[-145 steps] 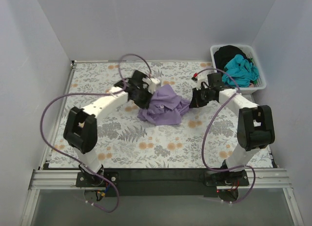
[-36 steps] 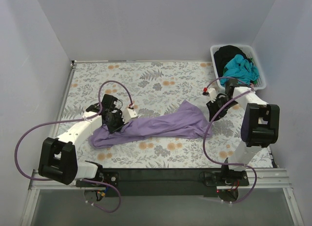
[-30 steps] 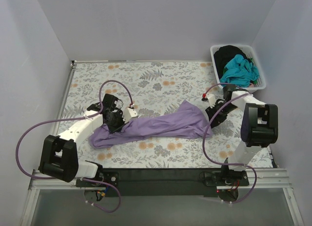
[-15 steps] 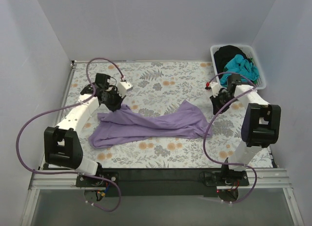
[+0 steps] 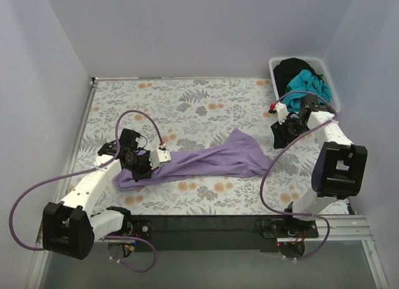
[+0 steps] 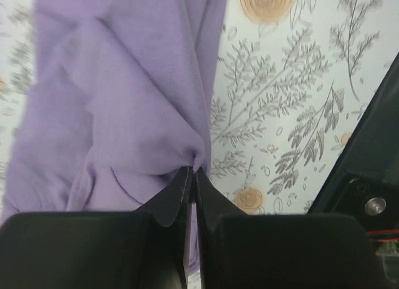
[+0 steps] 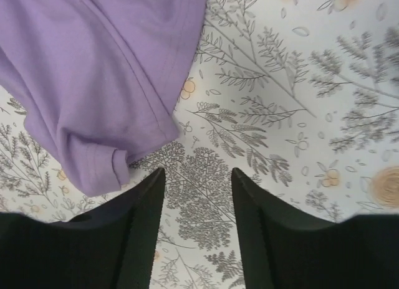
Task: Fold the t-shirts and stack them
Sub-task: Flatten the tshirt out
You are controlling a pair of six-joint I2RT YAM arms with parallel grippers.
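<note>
The left gripper (image 6: 192, 172) sits nearest the arm bases, with its two fingers pressed together on a small pinch of the lavender t-shirt (image 6: 118, 102). The cloth gathers into creases right at the tips and spreads away ahead of them. That pinch probably serves as an anchor, since holding one end lets the garment be drawn out long instead of bunching.

From those fingertips the shirt runs as a stretched, half-twisted band across the floral table covering (image 7: 299, 102) towards the other arm. It lies flat on the covering except for the pinched end, which is lifted a little. It is not yet spread, so I judge the folding has not begun.

The right gripper (image 7: 198, 174) hovers over the far end of that band with its fingers parted. Only printed covering shows between them, so it holds nothing. A hemmed corner of the shirt lies just ahead of one finger and off to its side. It looks close but apart, though the wrist view is too steep to be sure. Open jaws beside that corner suggest a grasp is being lined up there.

Beyond the right gripper, against the back corner, a white basket (image 5: 298, 58) holds a teal t-shirt (image 5: 305, 83) and a black t-shirt (image 5: 292, 68), both crumpled and waiting.
</note>
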